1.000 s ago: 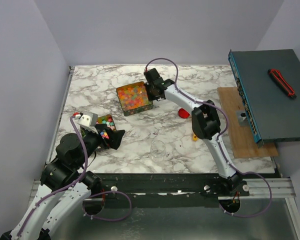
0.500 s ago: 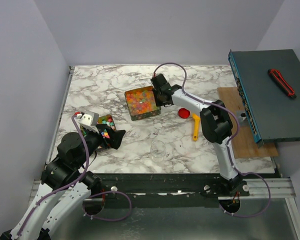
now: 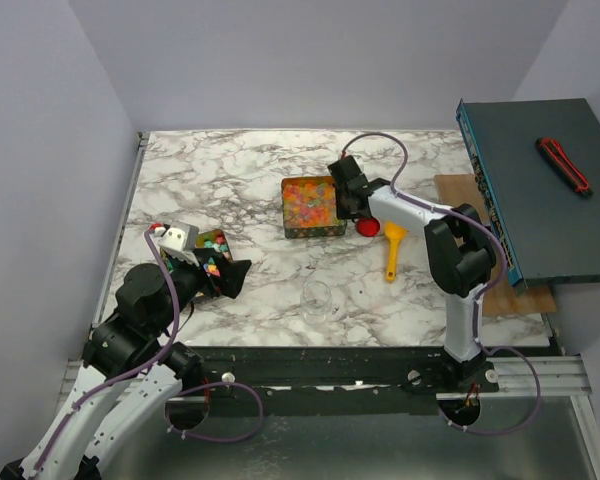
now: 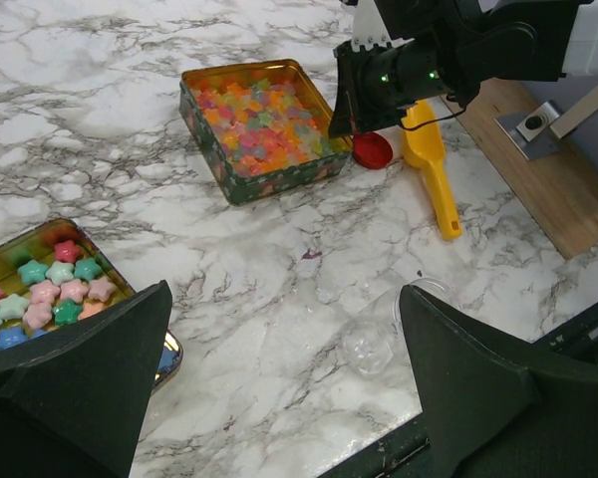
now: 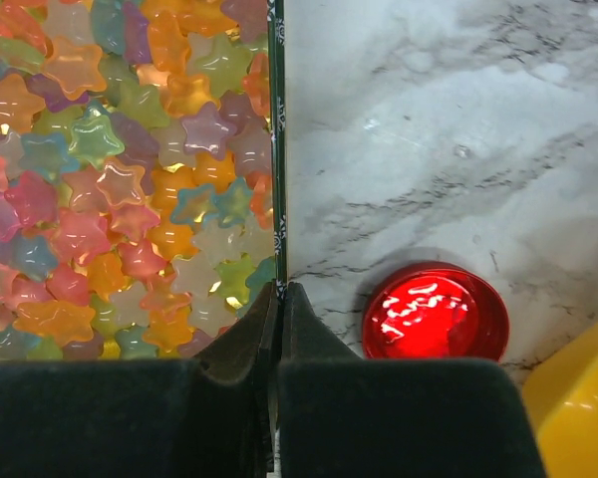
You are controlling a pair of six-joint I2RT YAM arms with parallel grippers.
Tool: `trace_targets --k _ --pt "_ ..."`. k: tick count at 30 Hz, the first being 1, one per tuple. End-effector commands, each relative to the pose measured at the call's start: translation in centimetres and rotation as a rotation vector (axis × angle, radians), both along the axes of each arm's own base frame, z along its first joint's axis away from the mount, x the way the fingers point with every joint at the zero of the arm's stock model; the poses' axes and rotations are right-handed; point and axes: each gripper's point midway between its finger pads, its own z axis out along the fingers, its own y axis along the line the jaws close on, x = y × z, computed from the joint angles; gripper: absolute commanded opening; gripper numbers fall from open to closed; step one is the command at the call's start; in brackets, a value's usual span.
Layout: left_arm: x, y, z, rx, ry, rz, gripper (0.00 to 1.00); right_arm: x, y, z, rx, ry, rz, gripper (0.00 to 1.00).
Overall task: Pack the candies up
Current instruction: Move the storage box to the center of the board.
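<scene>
Candies are found in two open tins on the marble-patterned table.

Green tin, square, thin sheet metal: filled only partway with glossy, translucent star-shaped jellies in orange, red, yellow and green. Its right wall is pinched between the fully closed black fingers of the right gripper.

Small tin, gold inside: a single layer of opaque pastel stars (pink, teal, blue) is contained. It is partly covered by the left gripper, whose jaws are spread wide, with nothing held.

Red cap, round and shiny, is set near the green tin's right wall, not touching it. Yellow scoop, plastic, is laid just beside the cap. Clear jar is noted near the table's front edge; whether it is upright cannot be told.
</scene>
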Motion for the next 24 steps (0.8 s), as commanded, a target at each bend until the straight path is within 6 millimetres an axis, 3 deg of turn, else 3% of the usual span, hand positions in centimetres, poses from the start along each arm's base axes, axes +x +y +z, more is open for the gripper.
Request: trace_targets --k 1,9,16,24 --pt "0.4 0.3 -0.6 0.018 0.017 0.023 0.99 0.7 -2.0 1.8 0.008 -0.068 -0.089 0.01" --pt "0.8 0.2 -1.3 0.017 0.051 0.042 0.99 -0.4 -3.0 2.3 0.011 -0.078 -0.124 0.01" --pt "1.1 0.4 -2.0 0.018 0.087 0.069 0.99 -0.6 -2.5 4.3 0.058 -0.099 -0.114 0.26" --pt "1.9 1.4 -2.9 0.01 0.138 0.167 0.99 -1.4 -3.0 8.0 0.083 -0.143 -0.109 0.33"
